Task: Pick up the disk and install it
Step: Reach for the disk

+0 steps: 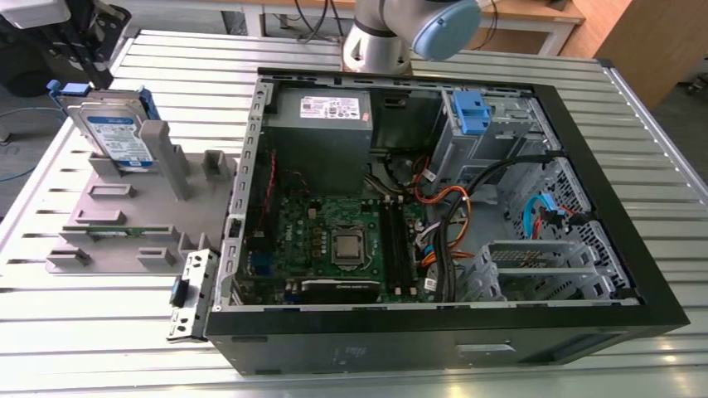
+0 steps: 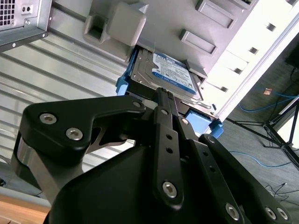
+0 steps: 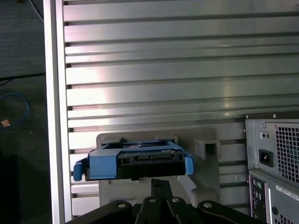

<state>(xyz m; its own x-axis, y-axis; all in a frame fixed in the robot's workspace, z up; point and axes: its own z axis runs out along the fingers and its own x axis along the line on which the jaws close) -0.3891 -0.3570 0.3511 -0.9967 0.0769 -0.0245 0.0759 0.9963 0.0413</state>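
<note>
In the exterior view, the disk (image 1: 116, 137) stands on edge in a slot at the far end of a grey holder block (image 1: 122, 224). Its white-and-blue label faces the camera and its blue carrier frame shows along the top and sides. The block lies on a slatted metal table (image 1: 652, 149), towards the exterior view's left. Just beside it, to the exterior view's right, an open black computer case (image 1: 619, 290) lies on its side. Inside the case are a green motherboard (image 1: 332, 224), a grey power-supply box (image 1: 321, 116) and a blue plastic latch (image 1: 470, 112) near the drive bays. The arm's pale column (image 1: 382, 41) rises behind the case. In the second wrist view, the gripper (image 2: 162, 92) reaches towards the disk (image 2: 170, 74), its two black fingers pressed together into one thin blade with nothing between them. Their tip sits right at the drive's near edge, but I cannot tell whether it touches. The disk is seated in the holder block (image 2: 112, 23), and a corner of the case (image 2: 18, 18) is off to one side. In the first wrist view, the closed fingertips (image 3: 161, 183) point at the blue frame of the disk (image 3: 135, 161), seen edge-on in its slot, with the table slats (image 3: 163, 70) beyond it and the case's rear panel (image 3: 275, 158) nearby.
</note>
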